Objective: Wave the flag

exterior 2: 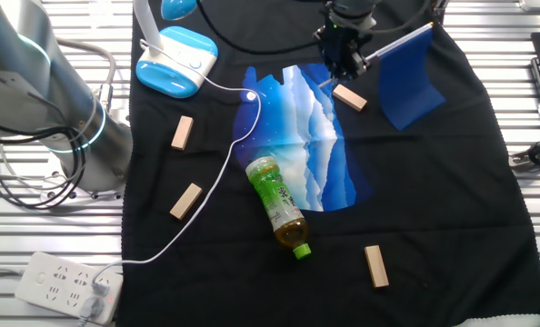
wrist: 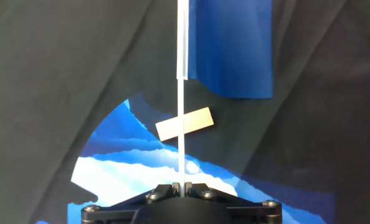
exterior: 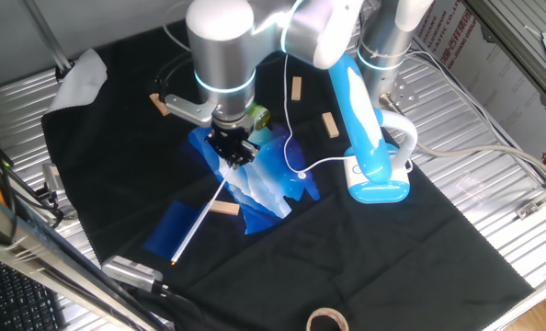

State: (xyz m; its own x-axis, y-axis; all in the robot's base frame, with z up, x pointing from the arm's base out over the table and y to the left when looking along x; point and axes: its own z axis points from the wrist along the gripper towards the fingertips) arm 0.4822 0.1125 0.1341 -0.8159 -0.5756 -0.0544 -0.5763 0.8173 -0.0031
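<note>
Holding the flag by the bare end of its thin white stick, my gripper has its jaws pinched narrow on the stick, and the blue cloth hangs off the far end, lifted clear of the black table cover. In one fixed view the stick slants down from my fingers toward the near left corner of the table; below it lie a small wooden block and the glossy blue-and-white bag. To wave well, I judge I should swing from the wrist in short arcs, keep the grip firm so the thin stick does not twist or slip, and hold the cloth high enough to miss the block and the bag. The white lamp cable runs just beside my hand, so I would sweep away from it
</note>
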